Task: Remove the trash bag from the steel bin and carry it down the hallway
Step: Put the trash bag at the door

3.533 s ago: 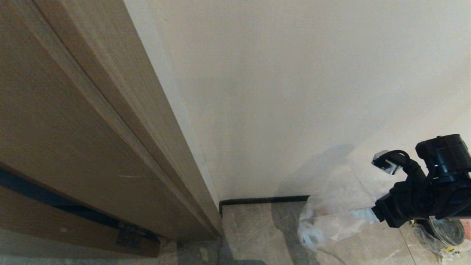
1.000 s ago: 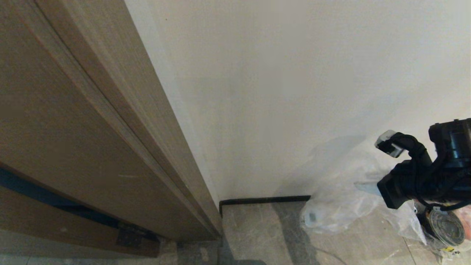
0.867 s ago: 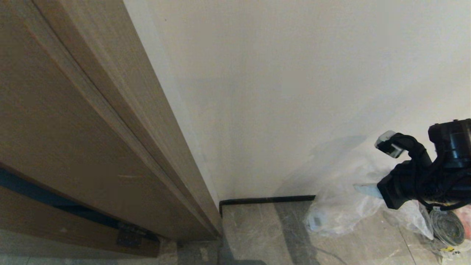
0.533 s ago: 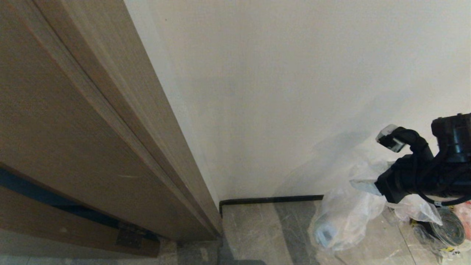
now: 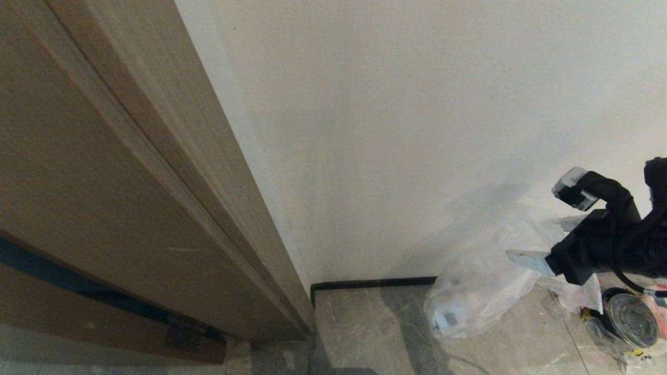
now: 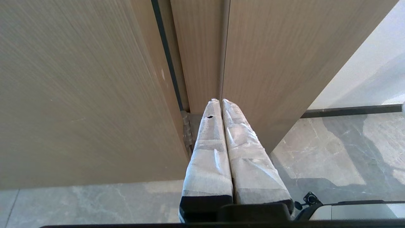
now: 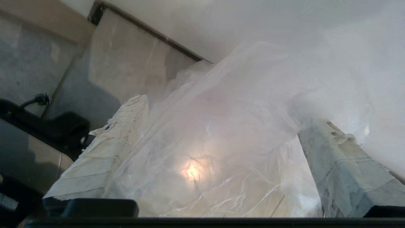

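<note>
The trash bag (image 5: 479,291), clear crinkly plastic, hangs from my right gripper in front of the white wall at the lower right. My right gripper (image 5: 539,239) holds up its top, open. In the right wrist view the taped fingers (image 7: 104,148) stand wide apart around the right gripper (image 7: 227,110), with the bag's loose film (image 7: 221,152) spread between them, not pinched. My left gripper (image 6: 220,100) is parked low beside the wooden door, shut and empty. The steel bin is out of view.
A wooden door (image 5: 104,182) fills the left side. The white wall (image 5: 417,130) with a black skirting strip (image 5: 375,284) stands close ahead. Another clear bag holding a dark round thing (image 5: 628,320) lies at the lower right corner.
My right gripper's fingers have spread apart and still carry the bag. The arm has drawn slightly up and right. The bag has swung left.
</note>
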Controlling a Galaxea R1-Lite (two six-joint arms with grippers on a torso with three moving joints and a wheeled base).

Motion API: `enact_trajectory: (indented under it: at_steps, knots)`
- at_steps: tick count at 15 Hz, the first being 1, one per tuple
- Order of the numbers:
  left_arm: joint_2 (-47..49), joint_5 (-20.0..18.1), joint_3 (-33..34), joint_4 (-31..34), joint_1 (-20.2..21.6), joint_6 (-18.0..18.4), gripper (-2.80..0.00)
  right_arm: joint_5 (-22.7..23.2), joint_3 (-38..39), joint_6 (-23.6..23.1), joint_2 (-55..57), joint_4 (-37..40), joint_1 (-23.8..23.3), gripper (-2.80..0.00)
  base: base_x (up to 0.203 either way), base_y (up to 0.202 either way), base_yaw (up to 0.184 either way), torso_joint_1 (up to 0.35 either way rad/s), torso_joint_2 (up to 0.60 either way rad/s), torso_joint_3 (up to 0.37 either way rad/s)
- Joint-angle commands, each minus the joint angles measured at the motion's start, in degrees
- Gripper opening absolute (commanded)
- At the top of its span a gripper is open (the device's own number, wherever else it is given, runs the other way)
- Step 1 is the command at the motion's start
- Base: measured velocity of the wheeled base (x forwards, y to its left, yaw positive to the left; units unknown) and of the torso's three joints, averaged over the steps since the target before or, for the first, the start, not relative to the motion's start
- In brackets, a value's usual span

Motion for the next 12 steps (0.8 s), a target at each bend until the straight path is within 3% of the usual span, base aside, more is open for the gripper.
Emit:
enact_trajectory:
  at_steps: [1, 6, 9, 12]
  knots:
    - [0.02, 0.01, -0.05, 0.05, 0.01, -0.03, -2.80, 0.39, -0.97, -0.63, -1.43, -0.55, -0.20, 0.00, 0.000, 0.000, 0.000, 0.000, 0.00, 0.000]
    - [0.02, 0.01, -0.09, 0.05, 0.01, -0.03, -2.80, 0.51, 0.17, -3.26, -3.88, 2.52, -0.74, 0.00, 0.000, 0.000, 0.000, 0.000, 0.00, 0.000]
    - [0.02, 0.01, 0.00, 0.05, 0.01, -0.03, -2.80, -1.54, 4.91, -4.65, -2.72, 3.18, -1.36, 0.00, 0.000, 0.000, 0.000, 0.000, 0.00, 0.000]
    - [0.02, 0.01, 0.00, 0.05, 0.01, -0.03, -2.80, -1.90, -3.26, -5.49, -2.36, 3.76, -1.14, 0.00, 0.000, 0.000, 0.000, 0.000, 0.00, 0.000]
